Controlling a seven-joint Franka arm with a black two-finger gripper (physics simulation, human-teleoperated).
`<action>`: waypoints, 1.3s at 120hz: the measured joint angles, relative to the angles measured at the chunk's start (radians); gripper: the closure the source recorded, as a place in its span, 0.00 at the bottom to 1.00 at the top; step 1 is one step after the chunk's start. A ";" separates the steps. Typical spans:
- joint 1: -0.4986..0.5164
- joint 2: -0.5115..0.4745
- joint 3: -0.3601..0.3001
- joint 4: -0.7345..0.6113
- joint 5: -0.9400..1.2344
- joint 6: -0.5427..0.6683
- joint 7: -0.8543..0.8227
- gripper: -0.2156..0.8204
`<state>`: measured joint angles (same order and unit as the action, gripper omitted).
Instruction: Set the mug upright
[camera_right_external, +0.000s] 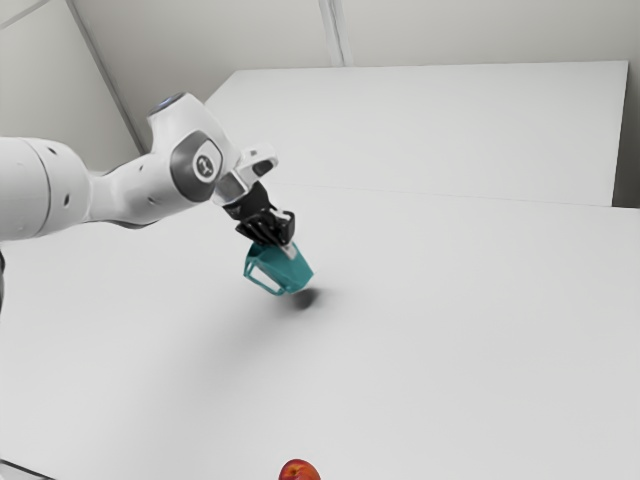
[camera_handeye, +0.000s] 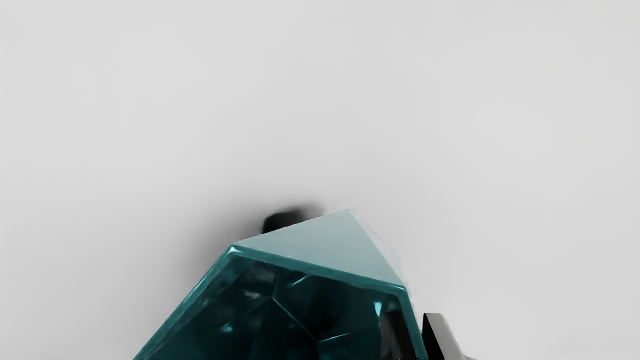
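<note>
Round, smooth-skinned red-orange fruit (camera_right_external: 299, 471) seen | glossy teal faceted mug (camera_right_external: 292, 273) held tilted, wall clamped by black two-finger claw (camera_right_external: 285, 245) | smooth white surface (camera_right_external: 430, 330)

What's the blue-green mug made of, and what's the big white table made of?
The mug looks like glossy glazed pottery or hard plastic: its rim and inside have bright glints. I can't tell which. The table looks smooth and dull, maybe painted or laminate, since it has soft shadows and no sharp reflections or wood grain.

Teal mug (camera_right_external: 292, 270), blk/gry fingers (camera_right_external: 290, 251), wht arm (camera_right_external: 150, 188), red-orange fruit (camera_right_external: 299, 471)
</note>
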<state>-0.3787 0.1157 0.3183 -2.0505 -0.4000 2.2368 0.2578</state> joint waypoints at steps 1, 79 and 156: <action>0.004 -0.001 -0.005 -0.002 0.006 0.000 -0.002 0.97; 0.023 -0.031 -0.079 -0.033 0.425 -0.072 -0.162 0.97; 0.030 0.058 -0.084 -0.034 0.455 -0.036 -0.268 0.76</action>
<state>-0.3483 0.1733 0.2346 -2.0841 0.0550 2.2009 -0.0101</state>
